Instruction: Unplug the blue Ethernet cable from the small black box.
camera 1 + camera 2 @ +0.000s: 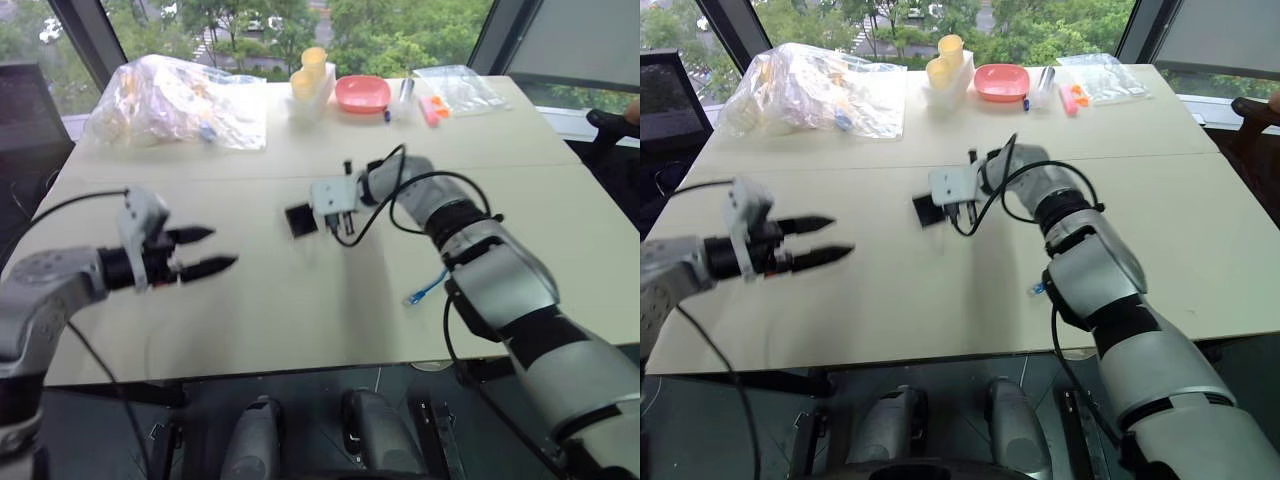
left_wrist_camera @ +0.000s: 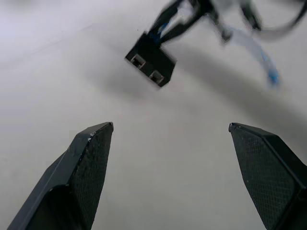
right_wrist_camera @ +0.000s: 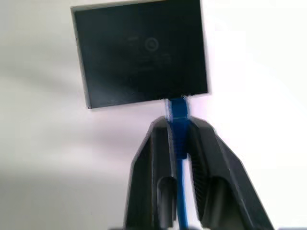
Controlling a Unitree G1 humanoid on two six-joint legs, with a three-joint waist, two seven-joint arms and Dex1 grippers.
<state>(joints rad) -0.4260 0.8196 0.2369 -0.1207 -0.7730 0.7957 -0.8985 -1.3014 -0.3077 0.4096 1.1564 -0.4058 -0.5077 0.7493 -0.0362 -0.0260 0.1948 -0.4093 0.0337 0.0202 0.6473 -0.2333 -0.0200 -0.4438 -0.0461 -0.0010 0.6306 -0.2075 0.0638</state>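
Observation:
The small black box [image 3: 141,52] hangs tilted at the end of the blue Ethernet cable [image 3: 178,117], whose plug sits in the box's edge. My right gripper [image 3: 178,125] is shut on the cable just behind that plug. From the head, the box [image 1: 300,220] is near the table's middle, and the cable's free end [image 1: 424,290] hangs in the air beside my right forearm. To the left of the box my left gripper [image 1: 222,248] stands open and holds nothing. It points toward the box [image 2: 151,60], whose two ports face it.
At the back of the white table [image 1: 300,330] lie a clear plastic bag of items [image 1: 175,100], yellow cups [image 1: 310,75], a pink bowl [image 1: 362,93] and another clear bag [image 1: 455,90]. A black chair [image 1: 30,110] stands past the left edge.

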